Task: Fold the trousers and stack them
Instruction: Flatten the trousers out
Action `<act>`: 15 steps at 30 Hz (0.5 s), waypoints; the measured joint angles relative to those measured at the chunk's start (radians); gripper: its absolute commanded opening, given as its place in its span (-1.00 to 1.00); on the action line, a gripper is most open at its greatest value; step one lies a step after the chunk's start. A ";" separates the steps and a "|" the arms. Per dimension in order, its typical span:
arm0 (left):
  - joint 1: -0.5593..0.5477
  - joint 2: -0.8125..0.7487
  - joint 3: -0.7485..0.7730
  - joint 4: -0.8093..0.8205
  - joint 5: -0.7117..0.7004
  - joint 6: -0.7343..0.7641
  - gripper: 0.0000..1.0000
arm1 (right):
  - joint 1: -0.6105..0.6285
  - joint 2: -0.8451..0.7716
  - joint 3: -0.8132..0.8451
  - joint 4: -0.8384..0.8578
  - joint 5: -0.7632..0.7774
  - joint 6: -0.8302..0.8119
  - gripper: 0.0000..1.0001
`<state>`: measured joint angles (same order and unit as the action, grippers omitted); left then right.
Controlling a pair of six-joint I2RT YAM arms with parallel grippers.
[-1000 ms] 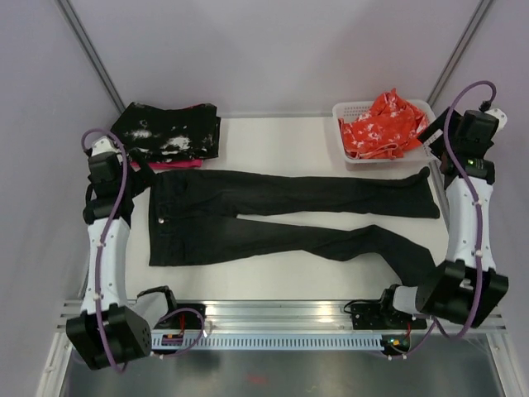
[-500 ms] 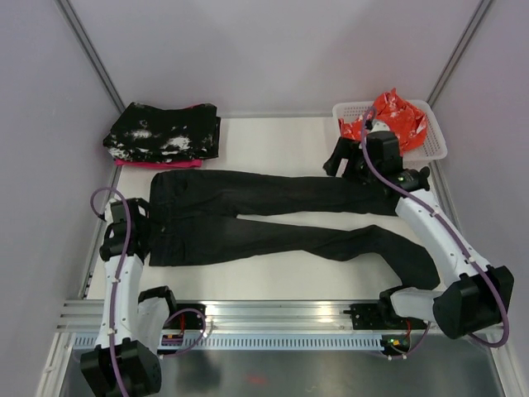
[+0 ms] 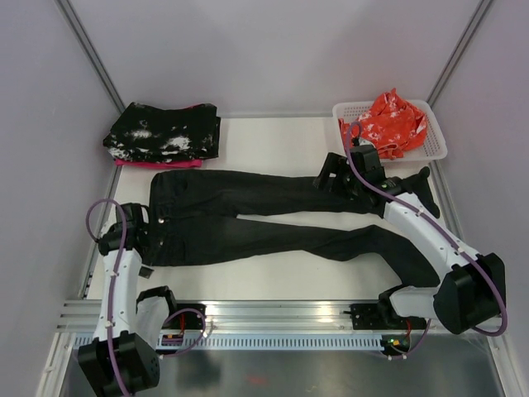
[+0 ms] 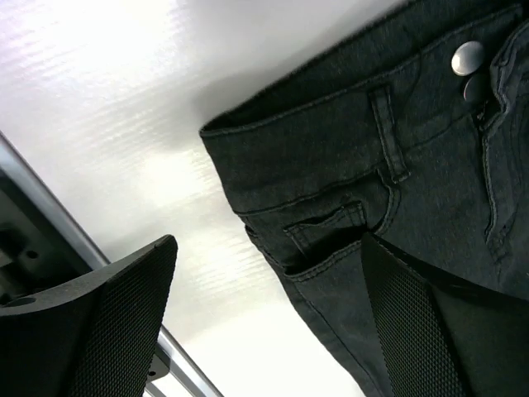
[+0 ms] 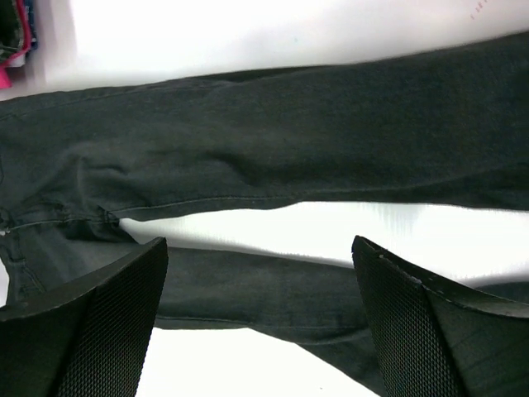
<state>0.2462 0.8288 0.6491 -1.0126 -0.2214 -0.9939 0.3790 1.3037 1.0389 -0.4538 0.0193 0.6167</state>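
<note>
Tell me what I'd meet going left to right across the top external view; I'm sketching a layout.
Folded speckled black cloth → right gripper → white basket holding orange-red cloth. The trousers and left gripper overlap these, so left out.

Left arm (image 3: 114,289): rises steeply from its base at the near left corner, with the wrist bent toward the right.
Left gripper (image 3: 139,225): points downward, jaws wide apart; both fingers (image 4: 116,322) show with a broad gap.
Right arm (image 3: 430,236): stretches far forward and leftward from its base.
Right gripper (image 3: 325,175): faces left and down, jaws fully apart, empty.
</note>
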 measured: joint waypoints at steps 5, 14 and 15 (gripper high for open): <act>0.000 0.004 -0.071 0.060 0.055 -0.008 0.82 | 0.000 -0.013 -0.046 -0.003 0.009 0.027 0.95; 0.000 0.050 -0.169 0.200 0.089 -0.015 0.67 | 0.001 -0.013 -0.046 -0.043 0.085 0.027 0.96; 0.000 0.055 -0.182 0.219 0.089 -0.019 0.64 | 0.001 -0.014 -0.046 -0.045 0.097 0.027 0.96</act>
<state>0.2462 0.8833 0.4667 -0.7937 -0.1329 -1.0134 0.3798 1.2900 0.9932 -0.4992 0.1162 0.6441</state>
